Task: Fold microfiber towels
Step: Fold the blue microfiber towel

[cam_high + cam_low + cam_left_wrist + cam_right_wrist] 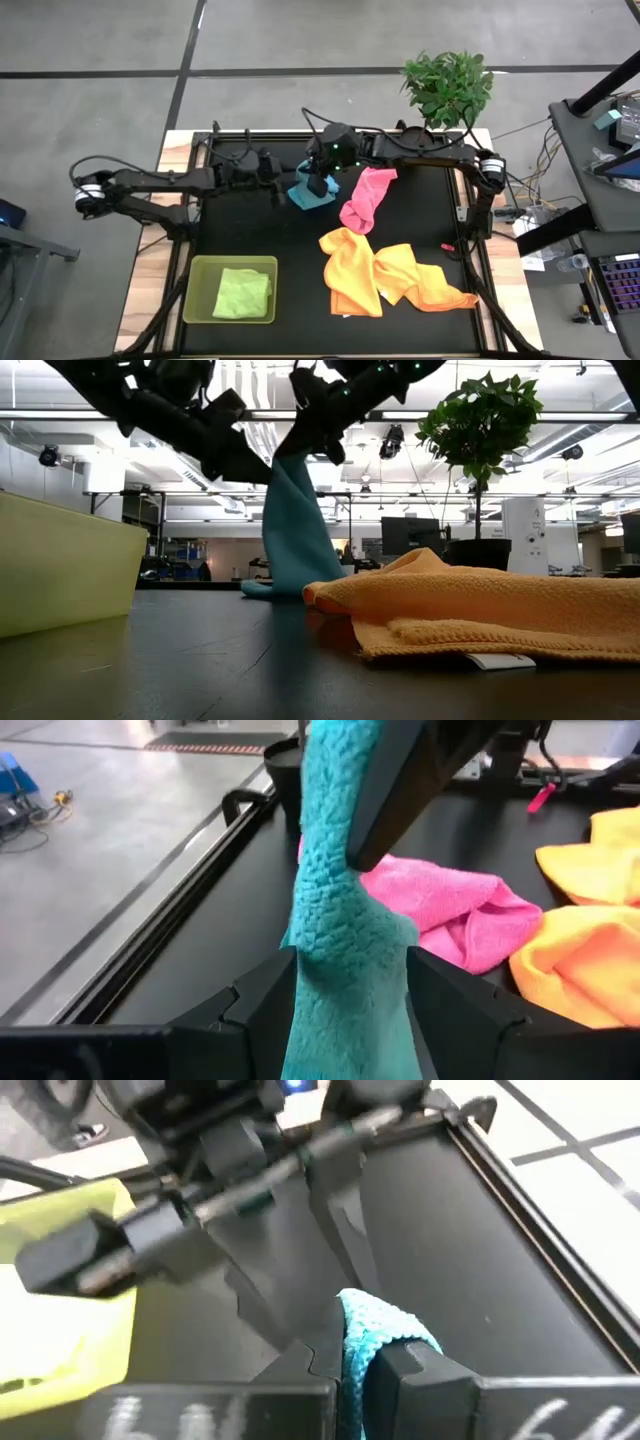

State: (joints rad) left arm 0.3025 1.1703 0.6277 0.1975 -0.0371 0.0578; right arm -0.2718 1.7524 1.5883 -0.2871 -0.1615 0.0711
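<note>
A light blue towel [295, 530] hangs in a bunched column from my right gripper [365, 1365], which is shut on its top near the table's far edge. My left gripper [345, 1010] is open, and its two fingers stand on either side of the hanging blue towel, lower down. A pink towel [368, 198] lies crumpled to the right of the blue one. Yellow [350, 265] and orange [425, 283] towels lie spread in a heap toward the near right. A lime green towel [243, 292] lies folded inside the green tray [200, 270]. My right gripper pinches the blue towel's bunched upper end [352, 1330] between its two fingers, several layers gathered together. The fingers slant downward from the table's right. The towel hangs below them, and its lower end [262, 588] rests on the table. My left gripper: the towel fills the gap between the fingers [262, 1005]; whether they touch it, I cannot tell.
The black mat [250, 230] has bare room between the tray and the blue towel. A potted plant [448, 85] stands beyond the far edge. The yellow and orange heap [480, 610] takes up the near right.
</note>
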